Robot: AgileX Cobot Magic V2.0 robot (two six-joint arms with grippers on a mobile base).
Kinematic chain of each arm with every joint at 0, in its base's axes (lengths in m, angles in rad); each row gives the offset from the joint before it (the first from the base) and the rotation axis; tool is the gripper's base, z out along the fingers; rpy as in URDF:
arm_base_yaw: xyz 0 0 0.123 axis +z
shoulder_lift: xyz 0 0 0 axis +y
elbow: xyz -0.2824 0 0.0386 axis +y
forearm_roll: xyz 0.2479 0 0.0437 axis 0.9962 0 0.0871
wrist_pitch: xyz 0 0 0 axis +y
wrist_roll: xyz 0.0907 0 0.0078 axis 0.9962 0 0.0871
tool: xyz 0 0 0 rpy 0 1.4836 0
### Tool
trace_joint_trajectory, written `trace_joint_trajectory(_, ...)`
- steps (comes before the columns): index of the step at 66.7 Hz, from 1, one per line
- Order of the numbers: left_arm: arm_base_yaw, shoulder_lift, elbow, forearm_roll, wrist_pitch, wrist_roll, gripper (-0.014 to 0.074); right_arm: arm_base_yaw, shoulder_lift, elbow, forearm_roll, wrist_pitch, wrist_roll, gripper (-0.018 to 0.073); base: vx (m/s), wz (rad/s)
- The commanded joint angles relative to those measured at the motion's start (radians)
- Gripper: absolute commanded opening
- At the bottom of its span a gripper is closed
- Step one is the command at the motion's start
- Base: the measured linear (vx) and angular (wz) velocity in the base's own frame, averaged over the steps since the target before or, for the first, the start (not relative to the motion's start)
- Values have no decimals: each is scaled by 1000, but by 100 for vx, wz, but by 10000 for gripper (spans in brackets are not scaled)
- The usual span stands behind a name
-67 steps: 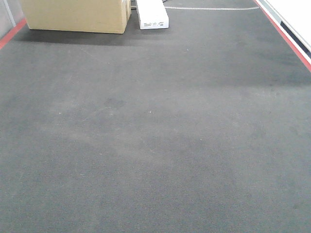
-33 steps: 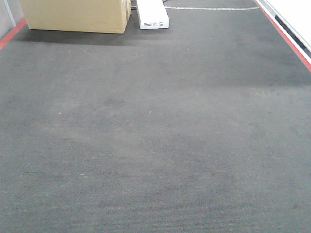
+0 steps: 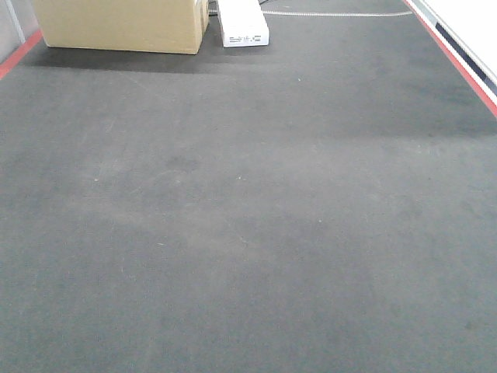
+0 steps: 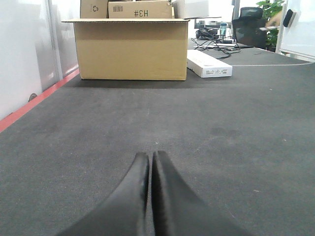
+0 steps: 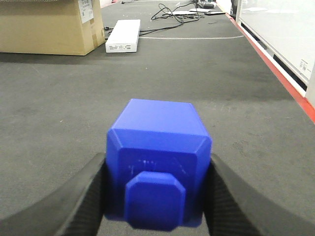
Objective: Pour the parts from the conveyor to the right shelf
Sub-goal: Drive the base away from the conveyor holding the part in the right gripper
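Black curved fingers [image 4: 130, 196] (perhaps rubber)

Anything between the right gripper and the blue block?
Nothing: the blue block sits inside the right gripper, its fingers against both sides. The right shelf is not in view.

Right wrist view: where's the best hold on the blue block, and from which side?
Grip the blue block by its two flat, parallel side faces, coming from the stud end. The right gripper flanks it there now; the stud and bevelled edges would seat poorly.
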Motion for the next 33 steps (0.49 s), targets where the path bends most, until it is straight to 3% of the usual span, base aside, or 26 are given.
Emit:
trace_joint_trajectory(1, -3, -6, -25, -6, -72, -7, -6, -2, -3, -26, -14, -89, -10, -4, -4, -1)
trace_joint_trajectory(33, -3, -6, -25, -6, -72, -7, -6, -2, -3, -26, -14, -89, -10, -4, -19, 3)
